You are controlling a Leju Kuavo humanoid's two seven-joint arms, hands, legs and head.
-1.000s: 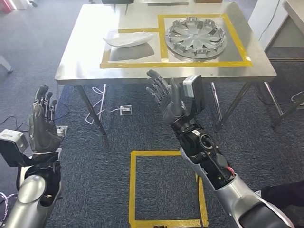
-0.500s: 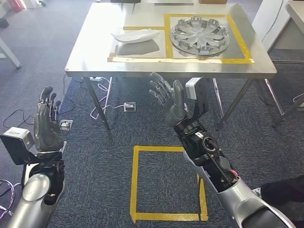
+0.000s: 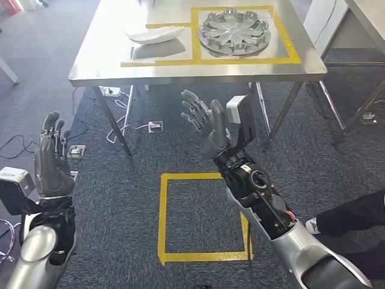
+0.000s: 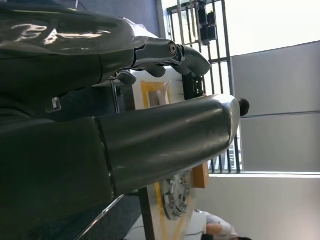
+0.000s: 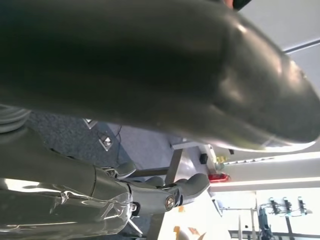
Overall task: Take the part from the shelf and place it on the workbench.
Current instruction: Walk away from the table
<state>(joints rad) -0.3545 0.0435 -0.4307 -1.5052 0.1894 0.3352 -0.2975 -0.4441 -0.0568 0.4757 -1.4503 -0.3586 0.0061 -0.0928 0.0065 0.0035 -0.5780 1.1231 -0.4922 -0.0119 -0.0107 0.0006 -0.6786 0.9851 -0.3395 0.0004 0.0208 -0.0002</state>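
Workbench point(image 3: 136, 69) far edge cut off

I see a silver hubcap point(image 3: 234, 32) and white part point(image 3: 150, 34) on the steel-grey counter point(image 3: 100, 63), yellow tape point(image 3: 196, 60), speckled blue carpet point(image 3: 136, 198), and dark grey robot hands point(image 3: 204, 123).

Wheel cover point(image 3: 234, 32) on workbench point(image 3: 104, 60)

A steel workbench point(image 3: 104, 60) carries yellow tape outlines point(image 3: 195, 42), a silver wheel cover point(image 3: 234, 31) and a white part point(image 3: 150, 35).
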